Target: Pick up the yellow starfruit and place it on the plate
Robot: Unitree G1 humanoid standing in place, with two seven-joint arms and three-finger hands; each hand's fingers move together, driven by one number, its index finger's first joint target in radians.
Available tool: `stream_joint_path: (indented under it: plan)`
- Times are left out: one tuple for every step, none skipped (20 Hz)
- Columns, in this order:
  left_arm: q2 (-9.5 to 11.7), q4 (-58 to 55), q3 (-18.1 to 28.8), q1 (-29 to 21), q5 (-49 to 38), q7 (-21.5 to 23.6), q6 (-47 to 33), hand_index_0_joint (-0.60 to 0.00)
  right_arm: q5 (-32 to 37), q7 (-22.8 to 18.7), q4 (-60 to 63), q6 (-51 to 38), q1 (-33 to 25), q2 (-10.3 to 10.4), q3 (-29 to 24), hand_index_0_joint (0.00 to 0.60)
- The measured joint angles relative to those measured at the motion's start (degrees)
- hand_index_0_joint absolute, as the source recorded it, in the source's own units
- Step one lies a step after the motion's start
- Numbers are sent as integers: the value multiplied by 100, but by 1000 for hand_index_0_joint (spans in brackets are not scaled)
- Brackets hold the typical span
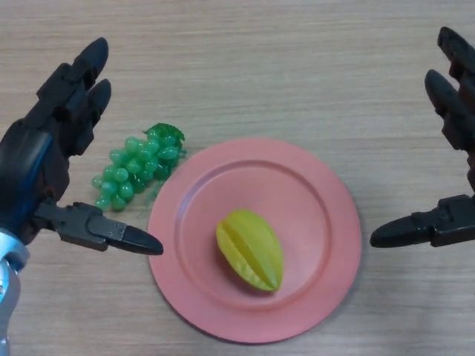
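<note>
— On the pink plate [326, 222], just below its middle, the yellow starfruit [250, 249] is lying on its side, touched by neither hand.

— And the hands?

— The left hand [44, 163] is hanging left of the plate, the right hand [449, 170] right of it, both spread and holding nothing.

— Any risk?

— The left thumb is reaching over the rim; a careless sweep could, I judge, nudge the plate or the green grapes [137, 165] beside it.

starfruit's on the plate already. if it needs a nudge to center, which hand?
Left, probably. The left hand has its thumb tip at the plate rim, nearer the starfruit, which lies slightly left of centre. The right hand hangs open beyond the right rim, farther away.
</note>
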Motion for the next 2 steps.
stream_joint_path:
  plan:
    - [2, 0, 0, -28, -3, 99, 2, 0, 0, -14, 2, -57, -5, 0, 3, 0]
    - [7, 0, 4, -55, -104, 142, 4, 0, 0, -15, 13, -59, -27, 0, 10, 0]
